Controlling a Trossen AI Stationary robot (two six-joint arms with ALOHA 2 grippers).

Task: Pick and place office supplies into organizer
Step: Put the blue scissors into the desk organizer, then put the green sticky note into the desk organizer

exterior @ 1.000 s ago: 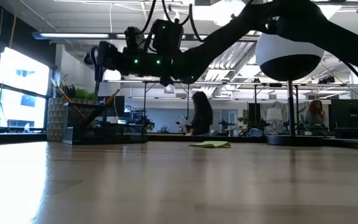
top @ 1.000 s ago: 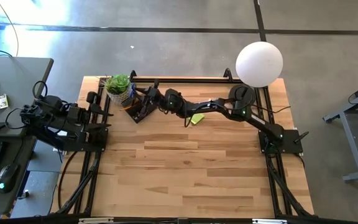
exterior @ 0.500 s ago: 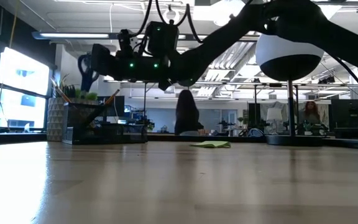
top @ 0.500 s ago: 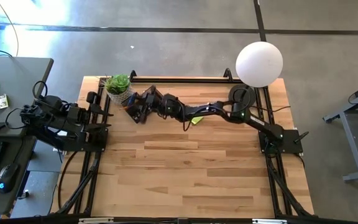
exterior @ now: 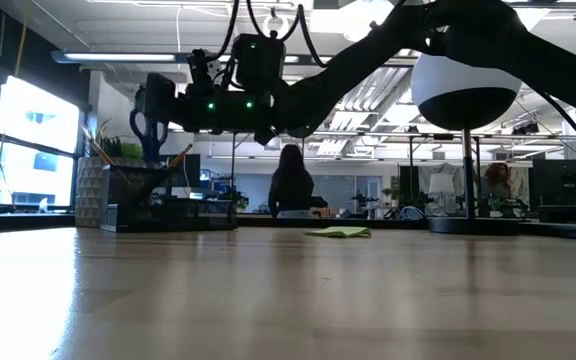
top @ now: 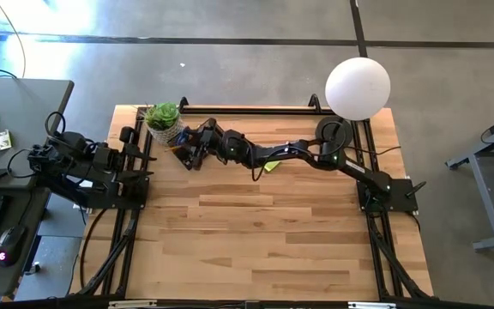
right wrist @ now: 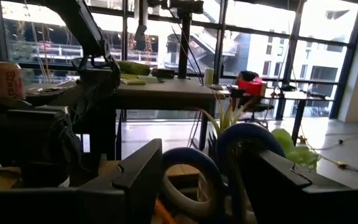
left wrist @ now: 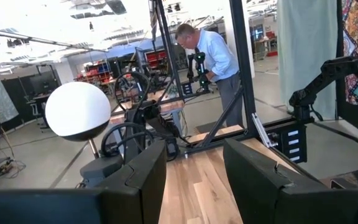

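The right arm was stretched across the back of the table (top: pixel 256 232), its end effector (top: pixel 197 146) hanging right over the organizer (top: pixel 181 150), which sat at the far edge just beside the small potted plant (top: pixel 163 118). From its wrist camera I could see the fingers (right wrist: pixel 143 171) spread wide, and between them stood the blue loops of the scissors (right wrist: pixel 219 165), handles up, no longer pinched. From table height the scissors (exterior: pixel 150 128) showed just under the end effector, above the box; whether their blades were already down in a compartment, I could not tell.

The yellow-green sticky-note pad (top: pixel 272 163) lay flat on the wood under the right arm's forearm, well apart from the organizer and not yet put away. Pencils (exterior: pixel 180 157) leaned out of the box.

The left arm was parked at the left edge of the table, its end effector (left wrist: pixel 194 180) parted and holding nothing.

What worried me: the loops sat right between the spread fingers, so a lift that was not straight up could hook a handle and drag the scissors out, or tip the box. The plant was close too, so a sideways swing could brush its leaves. And the pad was thin and flat, which I judged would make it awkward to grip from above.
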